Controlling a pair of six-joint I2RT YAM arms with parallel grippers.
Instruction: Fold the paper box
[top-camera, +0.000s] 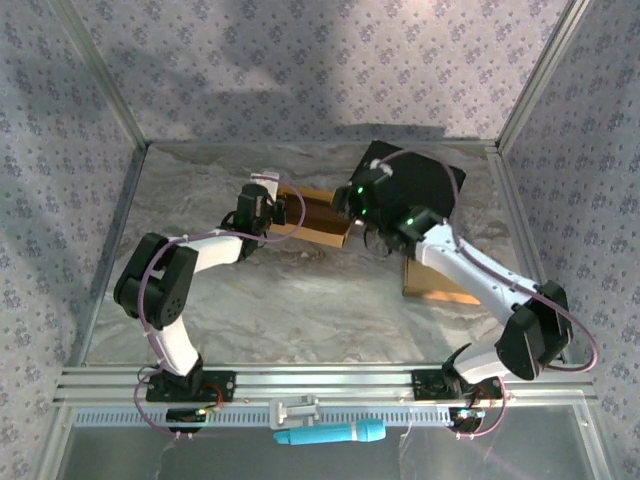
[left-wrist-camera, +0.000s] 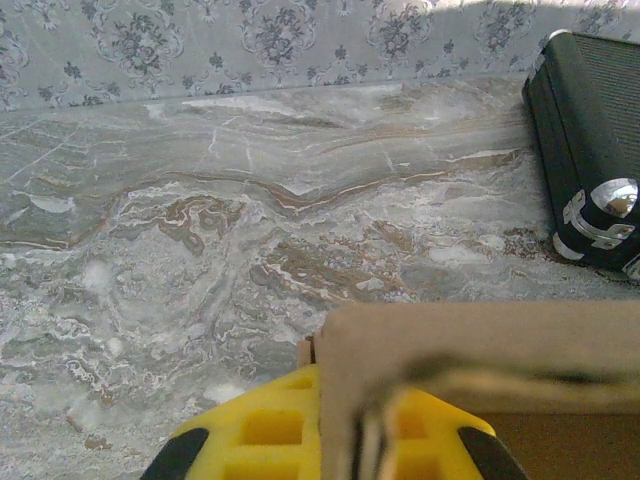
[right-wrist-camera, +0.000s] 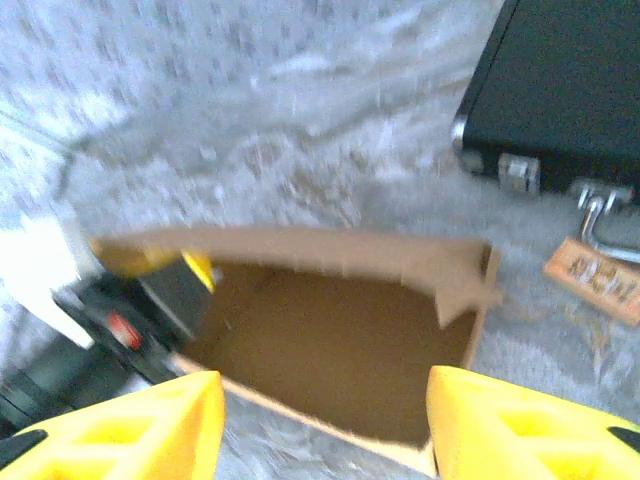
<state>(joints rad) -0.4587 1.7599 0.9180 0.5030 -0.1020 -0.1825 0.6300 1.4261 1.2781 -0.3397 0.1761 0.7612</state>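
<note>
box (right-wrist-camera: 330, 335) lying open, left gripper (left-wrist-camera: 350, 430) pinching wall

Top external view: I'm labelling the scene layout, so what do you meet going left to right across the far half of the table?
In order: left end effector → paper box → right end effector → black case.
</note>
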